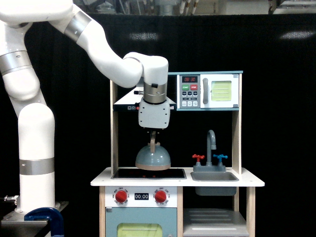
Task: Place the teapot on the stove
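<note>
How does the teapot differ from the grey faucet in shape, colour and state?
The teapot is a squat grey-blue dome with a wooden handle; the faucet is a thin grey curved pipe. The teapot hangs from the gripper above the stove; the faucet stands fixed behind the sink.

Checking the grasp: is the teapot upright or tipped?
Upright: the teapot hangs level over the stove, handle straight up in the gripper.

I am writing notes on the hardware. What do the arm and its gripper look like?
The arm is glossy white, made of thick rounded segments joined by silver-grey bands. A silver and dark ring sits at the wrist. The gripper has a white, boxy housing with small dark dots on its face; its fingers look dark. No loose cables are visible.
</note>
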{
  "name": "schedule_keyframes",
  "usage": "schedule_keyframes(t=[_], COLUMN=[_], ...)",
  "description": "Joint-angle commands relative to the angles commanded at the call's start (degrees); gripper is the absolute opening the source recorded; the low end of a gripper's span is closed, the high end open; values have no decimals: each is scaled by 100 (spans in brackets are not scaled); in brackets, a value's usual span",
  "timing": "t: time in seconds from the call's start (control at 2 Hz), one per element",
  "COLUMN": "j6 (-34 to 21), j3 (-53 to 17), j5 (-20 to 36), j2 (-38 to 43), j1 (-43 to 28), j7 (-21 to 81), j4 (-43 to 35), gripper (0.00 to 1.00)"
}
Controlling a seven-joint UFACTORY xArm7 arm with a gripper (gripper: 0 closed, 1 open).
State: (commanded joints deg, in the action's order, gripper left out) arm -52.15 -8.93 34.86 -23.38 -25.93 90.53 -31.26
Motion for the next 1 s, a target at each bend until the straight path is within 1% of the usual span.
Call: schedule_keyframes(t=[0.5, 1.0], j6=[505, 875], j3=[550, 691], j5=[310, 549], j2=[-698, -502], j1=[-463, -786], j7=[-641, -769], j4=[790, 816], gripper=[0, 0])
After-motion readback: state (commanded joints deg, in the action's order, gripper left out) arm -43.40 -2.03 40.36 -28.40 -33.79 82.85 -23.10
